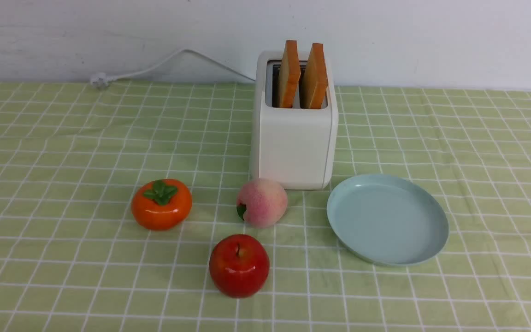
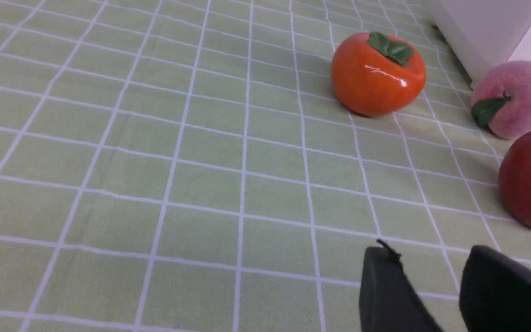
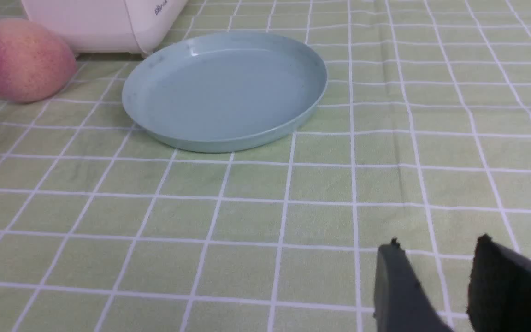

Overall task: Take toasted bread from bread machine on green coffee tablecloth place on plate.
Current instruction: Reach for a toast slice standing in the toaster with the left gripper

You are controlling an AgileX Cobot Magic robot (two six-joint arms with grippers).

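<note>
Toasted bread [image 1: 288, 74], 2 slices, stands upright half out of the bread machine [image 1: 293, 147], easy to pinch, beside the bare plate [image 1: 387, 219], while our jaws, left and right, hang released, holding nothing.

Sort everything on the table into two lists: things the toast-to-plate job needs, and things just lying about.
For the job: toasted bread slices, bread machine, plate, green coffee tablecloth.
Lying about: persimmon, peach, apple.
</note>
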